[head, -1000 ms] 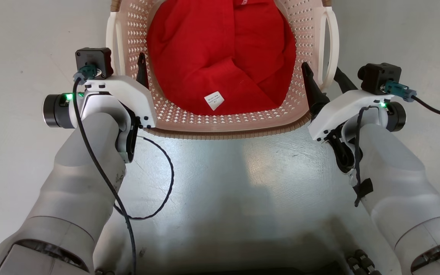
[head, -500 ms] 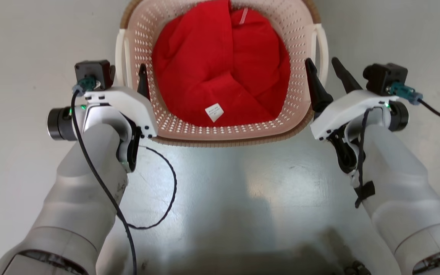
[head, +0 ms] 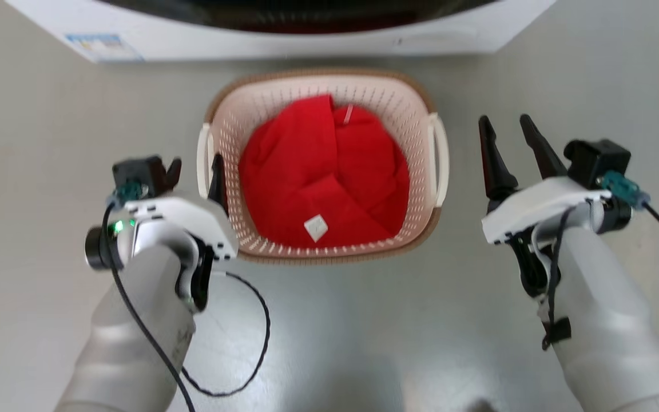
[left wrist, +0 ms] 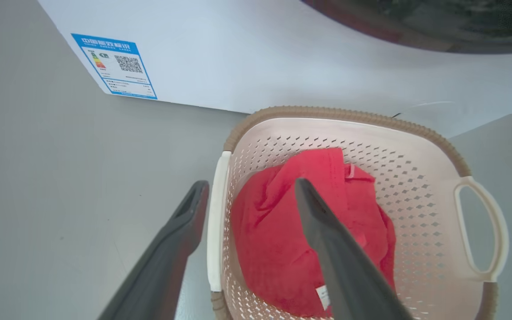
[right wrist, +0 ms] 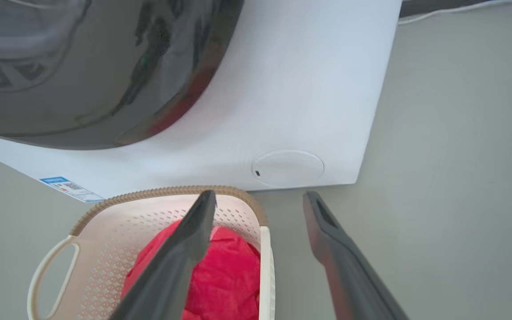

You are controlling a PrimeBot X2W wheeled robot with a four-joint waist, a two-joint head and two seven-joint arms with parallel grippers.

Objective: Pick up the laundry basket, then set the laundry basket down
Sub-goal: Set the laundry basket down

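The laundry basket (head: 318, 77), cream with a brown rim, stands on the grey floor before the washing machine, a red cloth (head: 324, 177) inside it. My left gripper (head: 194, 169) is open, one finger outside and one inside the basket's left loop handle (head: 203, 160); the left wrist view shows that handle (left wrist: 214, 240) between the two fingers, and I cannot tell whether they touch it. My right gripper (head: 504, 121) is open with nothing in it, off to the right of the right handle (head: 441, 160). In the right wrist view the basket (right wrist: 171, 192) lies below the right gripper (right wrist: 260, 195).
A white washing machine (head: 284, 40) with a dark round door (right wrist: 82, 66) stands just behind the basket, a blue label (left wrist: 114, 64) on its lower left corner. Grey floor (head: 592, 68) lies open on both sides. A black cable (head: 261, 337) hangs from my left arm.
The head camera has pulled back, so the basket looks smaller and the washing machine has come into view. My right fingers, which straddled the right handle, now stand apart from it.
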